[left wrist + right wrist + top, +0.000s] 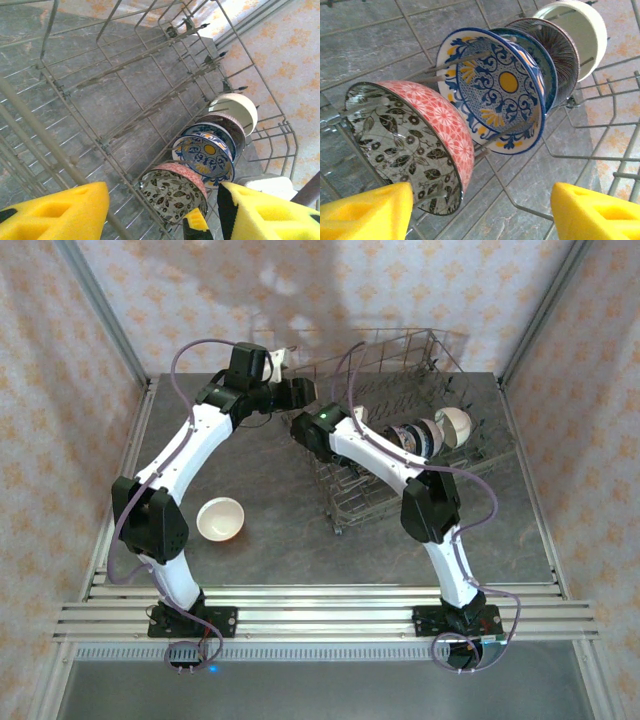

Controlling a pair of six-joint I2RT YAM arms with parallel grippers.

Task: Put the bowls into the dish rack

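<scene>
Tabletop (280, 545) rack (392, 390) holds bowls (495, 85) upright on edge

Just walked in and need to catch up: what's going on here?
Two robot arms are filling the dish rack. Five bowls stand on edge in a row between its tines. The left gripper and right gripper both hover open and empty above them. One white bowl sits on the table, not yet loaded.

Robot test cell in a lab, dressed as a kitchen: left arm (190, 437) and right arm (375, 455) stand bolted to aluminium rails (320, 612) at a stone-look table (260, 470), with wallpaper-print panels (330, 290) between metal posts (103, 310); bowls (440, 430) stand in a dish rack (400, 345).
</scene>
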